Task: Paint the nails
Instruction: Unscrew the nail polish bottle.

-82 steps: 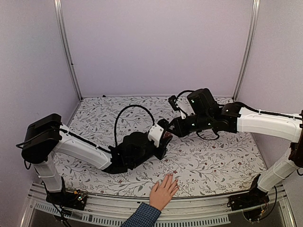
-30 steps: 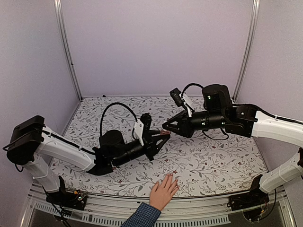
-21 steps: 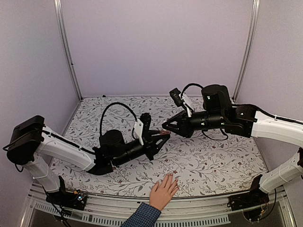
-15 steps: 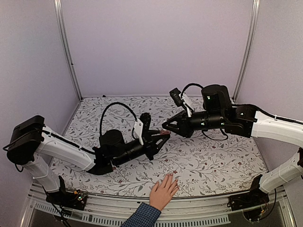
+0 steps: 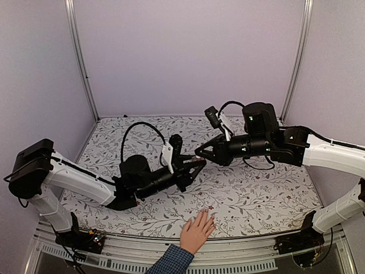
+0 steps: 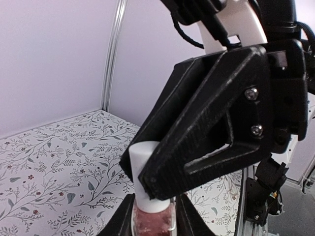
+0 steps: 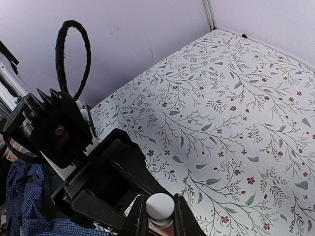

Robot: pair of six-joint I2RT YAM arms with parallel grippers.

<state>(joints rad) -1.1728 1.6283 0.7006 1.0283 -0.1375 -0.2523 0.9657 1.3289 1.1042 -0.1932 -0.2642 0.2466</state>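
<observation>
A light-skinned hand [image 5: 197, 231] with a blue checked sleeve cuff [image 5: 171, 261] lies flat at the table's near edge. Its nails [image 5: 209, 216] are too small to make out. My left gripper [image 5: 193, 167] is shut on a small pink bottle [image 6: 152, 222], held above the table's middle. My right gripper [image 5: 199, 154] is shut on the bottle's white cap [image 7: 160, 206], with its fingers [image 7: 139, 217] on either side of it. The cap [image 6: 143, 169] also shows in the left wrist view, half covered by the right gripper's black finger [image 6: 211, 128]. Both grippers are well above and behind the hand.
The table [image 5: 256, 194] has a floral cloth and is enclosed by lilac walls with metal posts [image 5: 80, 57]. A black cable loop [image 5: 142, 134] rises from the left arm. Blue checked fabric [image 7: 22, 196] shows at the lower left of the right wrist view.
Since 2.7 s ago the left arm drew back left and both grippers rose with the bottle between them. Over the last second they barely moved. The hand stayed still.
</observation>
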